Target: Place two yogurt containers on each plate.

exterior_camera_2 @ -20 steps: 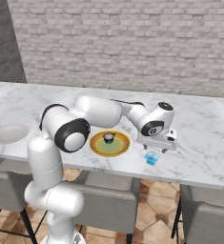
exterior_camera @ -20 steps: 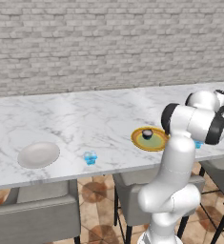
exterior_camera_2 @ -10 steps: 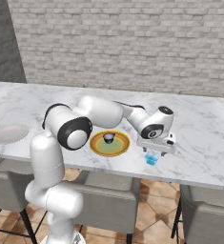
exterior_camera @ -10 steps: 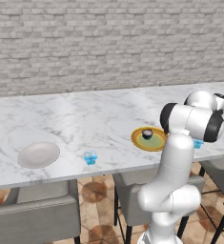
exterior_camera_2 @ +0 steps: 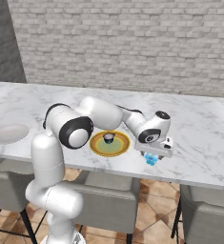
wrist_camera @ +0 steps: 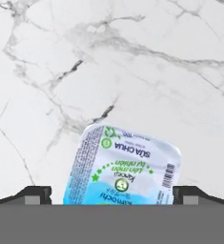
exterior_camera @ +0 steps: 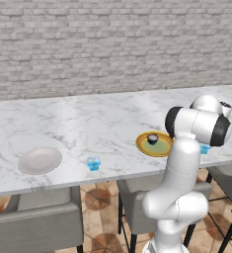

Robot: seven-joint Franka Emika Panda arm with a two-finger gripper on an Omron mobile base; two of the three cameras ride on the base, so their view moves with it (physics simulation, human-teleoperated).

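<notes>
We have the gripper (exterior_camera_2: 154,157) lowered over a light blue yogurt container (wrist_camera: 125,167) near the front edge of the surface (exterior_camera: 88,123), just to the right of the yellow-rimmed plate (exterior_camera_2: 109,143). In the hand view the jaws stand wide open, one fingertip on each side of the cup's foil lid, and nothing is held yet.

The yellow-rimmed plate already carries the black yogurt container (exterior_camera_2: 108,137) and needs one more. The off-white plate (exterior_camera: 40,160) sits well apart toward the left end of the surface and is bare. Another light blue yogurt container (exterior_camera: 93,163) stands alone near the front edge, between the two plates but closer to the off-white one.

What worries us from here:
- The cup sits close to the front edge. If we close off-centre, one finger could touch first and push it toward the edge and off the surface.
- The lid looks turned relative to the fingers, so the pads may meet corners rather than flat sides, and the cup could twist or squirt out as we squeeze.
- We judge the cup light and thin-walled; a grip taken too high, at the lid rim, may slip on the lift.
- On the carry to the plate, a low path could knock the black container or catch the plate's rim.
</notes>
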